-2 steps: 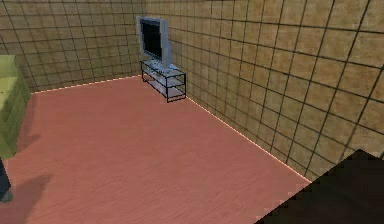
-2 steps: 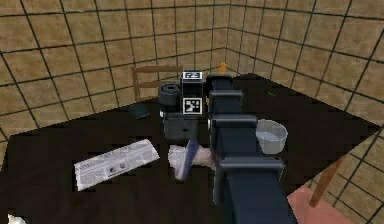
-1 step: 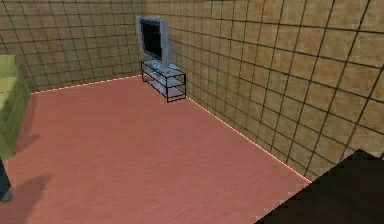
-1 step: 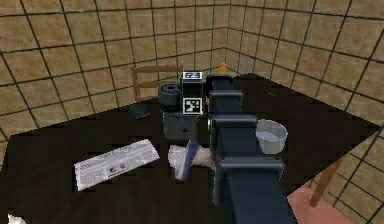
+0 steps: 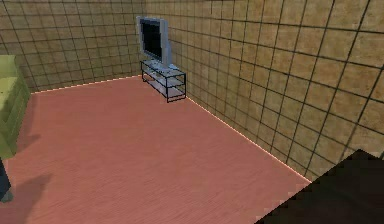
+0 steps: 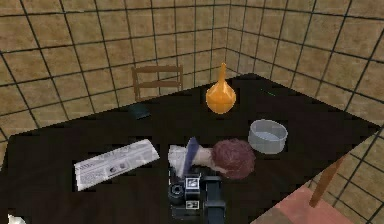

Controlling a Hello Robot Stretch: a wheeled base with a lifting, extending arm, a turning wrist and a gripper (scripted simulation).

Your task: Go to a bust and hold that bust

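Forward view down toward far television (image 5: 152, 38), arm side view close above dark table (image 6: 310, 105) — seemingly shared.

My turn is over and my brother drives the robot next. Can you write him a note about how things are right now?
Claw: low in the arm side view, right at the bust; I cannot tell whether it holds anything.
Bust: sits on the dark table, between the newspaper and the grey bowl. The orange vase stands farther back.
Done: the robot is at the table with the bust.
Left: get the bust up off the table in the claw.
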